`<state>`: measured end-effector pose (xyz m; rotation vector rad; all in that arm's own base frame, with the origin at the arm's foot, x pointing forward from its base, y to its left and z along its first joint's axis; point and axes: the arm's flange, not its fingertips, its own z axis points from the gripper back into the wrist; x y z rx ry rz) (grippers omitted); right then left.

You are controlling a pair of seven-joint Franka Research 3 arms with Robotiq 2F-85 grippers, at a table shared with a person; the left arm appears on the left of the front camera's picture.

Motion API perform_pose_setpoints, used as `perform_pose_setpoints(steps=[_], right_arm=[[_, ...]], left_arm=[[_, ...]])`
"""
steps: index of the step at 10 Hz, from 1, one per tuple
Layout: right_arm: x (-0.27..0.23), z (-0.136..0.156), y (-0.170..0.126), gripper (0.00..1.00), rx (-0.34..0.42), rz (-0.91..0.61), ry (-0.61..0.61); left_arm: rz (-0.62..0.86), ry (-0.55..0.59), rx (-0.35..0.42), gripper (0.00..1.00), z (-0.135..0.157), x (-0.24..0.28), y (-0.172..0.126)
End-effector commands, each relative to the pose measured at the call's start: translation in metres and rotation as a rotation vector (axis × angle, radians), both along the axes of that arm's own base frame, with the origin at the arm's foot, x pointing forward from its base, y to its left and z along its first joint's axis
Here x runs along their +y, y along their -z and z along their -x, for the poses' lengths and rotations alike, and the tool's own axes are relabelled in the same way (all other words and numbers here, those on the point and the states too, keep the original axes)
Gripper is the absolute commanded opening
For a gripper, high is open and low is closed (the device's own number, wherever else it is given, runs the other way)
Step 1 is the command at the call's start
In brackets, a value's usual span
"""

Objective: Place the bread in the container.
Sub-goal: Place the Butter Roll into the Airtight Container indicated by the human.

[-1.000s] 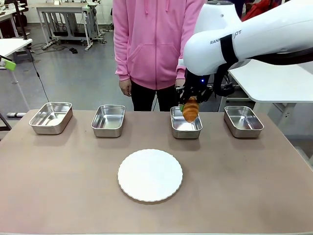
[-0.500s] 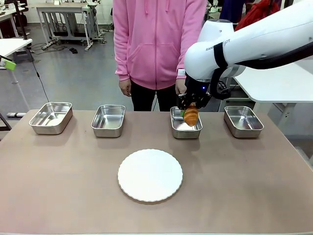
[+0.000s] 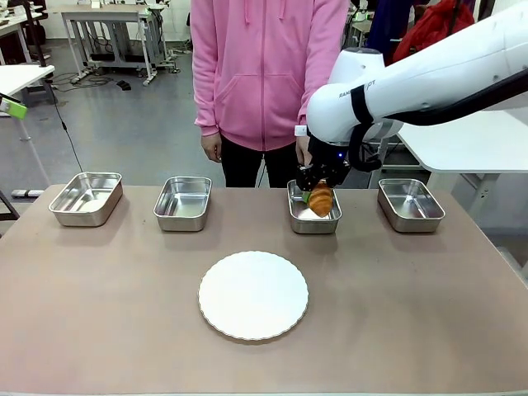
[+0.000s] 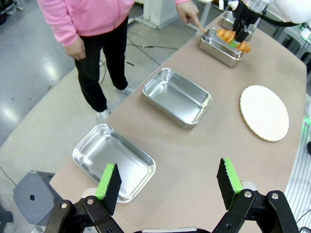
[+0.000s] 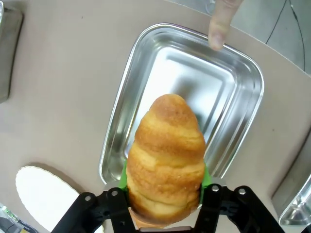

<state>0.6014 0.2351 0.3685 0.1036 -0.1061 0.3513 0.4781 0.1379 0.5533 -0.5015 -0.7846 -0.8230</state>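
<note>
The bread [image 5: 166, 160] is golden-brown with darker ridges. The container [image 5: 233, 121] is shiny silver steel. The plate [image 3: 253, 294] is white with a scalloped rim. The surface [image 3: 412, 313] is plain brown-grey. The right end effector [image 3: 317, 191] is black with green pads. The person's hoodie [image 3: 264, 66] is pink.

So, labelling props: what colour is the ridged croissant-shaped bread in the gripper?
Golden-brown bread, clearest in the right wrist view.
</note>
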Motion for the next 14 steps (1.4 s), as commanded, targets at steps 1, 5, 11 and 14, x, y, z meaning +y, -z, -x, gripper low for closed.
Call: perform_pose_setpoints(steps=[1, 5, 11, 14], right_arm=[[-0.003, -0.010, 0.000, 1.00, -0.042, -0.003, -0.041], [0.000, -0.009, -0.011, 1.00, -0.087, -0.007, -0.055], [0.004, -0.012, -0.013, 1.00, -0.082, -0.016, -0.026], [0.004, -0.012, -0.013, 1.00, -0.082, -0.016, -0.026]], left_arm=[[0.002, 0.006, -0.003, 1.00, 0.001, 0.000, -0.001], [0.002, 0.006, -0.003, 1.00, 0.001, 0.000, -0.001], [0.002, 0.006, -0.003, 1.00, 0.001, 0.000, -0.001], [0.002, 0.006, -0.003, 1.00, 0.001, 0.000, -0.001]])
